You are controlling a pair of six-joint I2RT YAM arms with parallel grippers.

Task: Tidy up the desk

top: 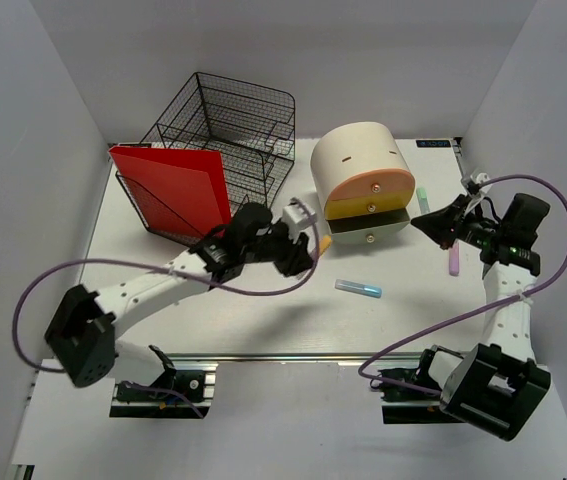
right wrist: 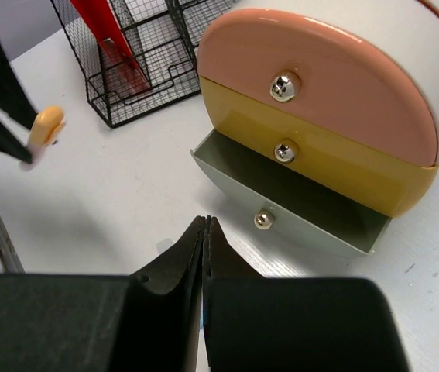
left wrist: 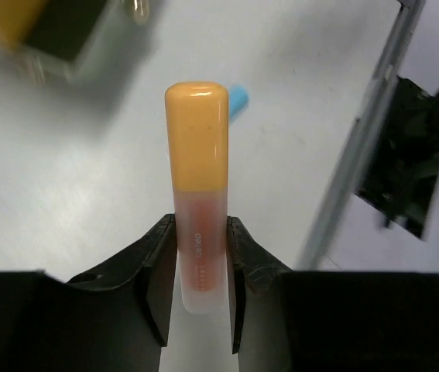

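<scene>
Desk [top: 263, 330]: white top under both arms, bearing mesh tray [top: 233, 120] far left and drawer unit [top: 361, 170] mid-back, lowest drawer [right wrist: 304, 203] pulled out. Left gripper [left wrist: 201, 232]: clamped on orange-capped marker [left wrist: 197, 139]. Right gripper [right wrist: 204, 232]: fingers together, empty, facing the drawer.

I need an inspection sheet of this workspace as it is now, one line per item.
Surface: matte white desk, no spills seen.
Job's things: that desk, not yet tidy.
Clutter: blue-capped marker, pale green marker, purple marker; black wire mesh tray with red folder; round beige drawer unit, bottom drawer open.
Grippers: left gripper shut on orange-capped highlighter; right gripper shut, empty.
Cables: purple cables loop from both arms.
Surroundings: white walls.
</scene>
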